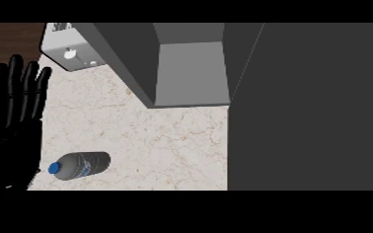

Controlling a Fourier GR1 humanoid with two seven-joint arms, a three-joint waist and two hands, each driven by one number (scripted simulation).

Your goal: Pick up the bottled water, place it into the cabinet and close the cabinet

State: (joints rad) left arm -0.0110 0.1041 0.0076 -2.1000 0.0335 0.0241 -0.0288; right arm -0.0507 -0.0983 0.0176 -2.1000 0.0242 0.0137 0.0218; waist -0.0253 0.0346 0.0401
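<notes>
Shows the bottled water point(80, 165) standing upright low on the marbled counter point(160, 138), blue cap up, the left hand point(20, 128) close beside it. Shows that hand resting at the left edge, fingers point(29, 86) straight, upward and slightly spread, holding nothing. Farther up, finds the cabinet point(189, 74) open, its grey inside on view, with a dark panel point(306, 108) at its right and a pale box point(69, 49) at its left.

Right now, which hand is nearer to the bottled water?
Left. The left hand rests open at the view's left edge, just left of the bottled water; the right hand is not in view.
</notes>
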